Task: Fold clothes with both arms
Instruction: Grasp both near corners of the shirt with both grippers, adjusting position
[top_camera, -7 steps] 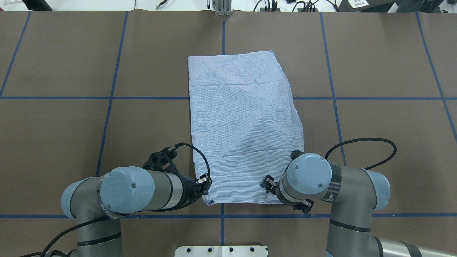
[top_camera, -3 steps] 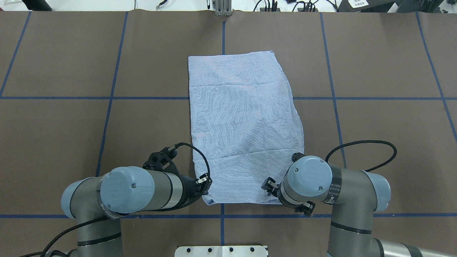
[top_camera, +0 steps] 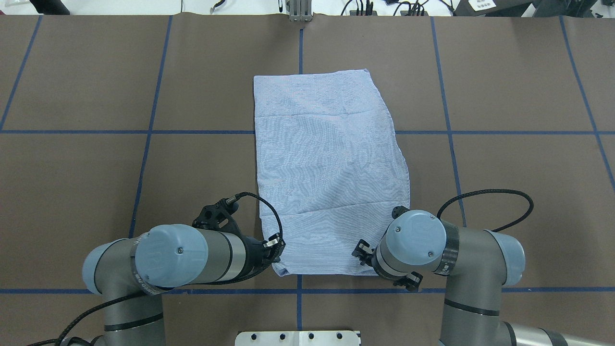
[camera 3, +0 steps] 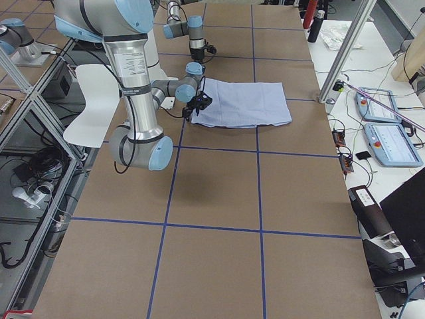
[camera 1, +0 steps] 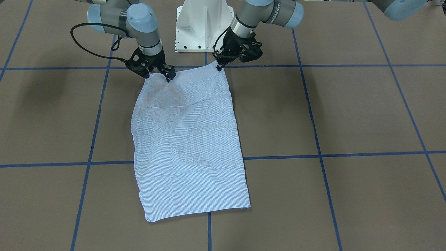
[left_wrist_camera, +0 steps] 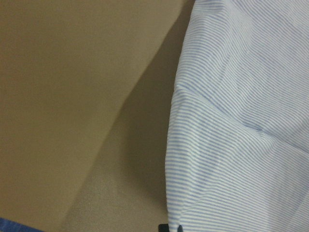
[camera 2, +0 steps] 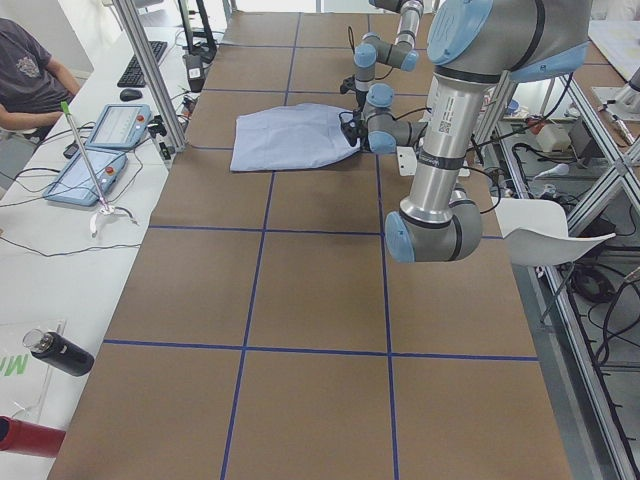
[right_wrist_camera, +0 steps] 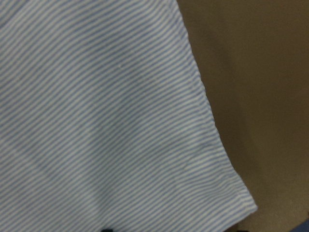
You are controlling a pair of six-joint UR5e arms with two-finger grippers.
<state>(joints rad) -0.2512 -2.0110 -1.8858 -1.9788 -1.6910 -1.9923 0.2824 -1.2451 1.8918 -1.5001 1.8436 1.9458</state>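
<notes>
Shirt [camera 1: 188,146]: left hand [camera 1: 220,66] looked pinched on one corner; right hand [camera 1: 169,76] sat at the other, grip not discernible. Both wanted a level, simultaneous lift.

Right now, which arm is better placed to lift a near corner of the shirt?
Left, slightly: the left gripper sits at the shirt corner; the right gripper is at its corner too, but still open.

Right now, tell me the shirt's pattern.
The shirt is light blue with fine white stripes, clearest in the right wrist view.
</notes>
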